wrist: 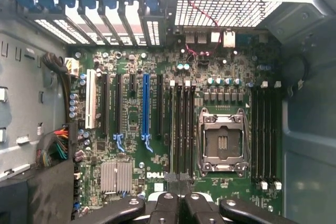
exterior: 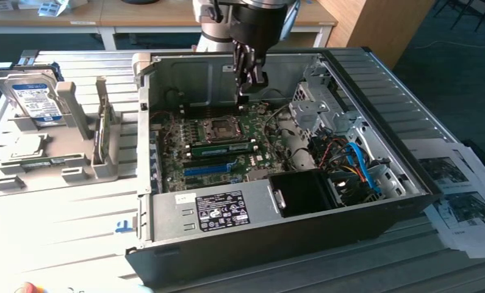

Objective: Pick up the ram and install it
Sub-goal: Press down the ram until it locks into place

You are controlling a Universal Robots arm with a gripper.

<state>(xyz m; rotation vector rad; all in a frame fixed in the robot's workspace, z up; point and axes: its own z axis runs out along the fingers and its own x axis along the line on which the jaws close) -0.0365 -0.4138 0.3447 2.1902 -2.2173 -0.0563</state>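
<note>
Black metal gripper (exterior: 248,88) shut, 2 fingers pressed together, nothing btwn them. It hangs inside the open PC case (exterior: 352,223), over the motherboard (wrist: 157,179). Ram (exterior: 222,148) sits in a slot just beside the CPU socket (exterior: 223,126), apart from gripper: flat green stick, white sticker. Judgement: pick + insert look done; latches can't tell. Case grey sheet steel; board green, crowded w/ long dark slots.

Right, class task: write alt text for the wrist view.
A green Dell motherboard inside an open computer case, seen from above, its processor socket empty. The robot's black hand is shut, close to the black memory slots.
</note>
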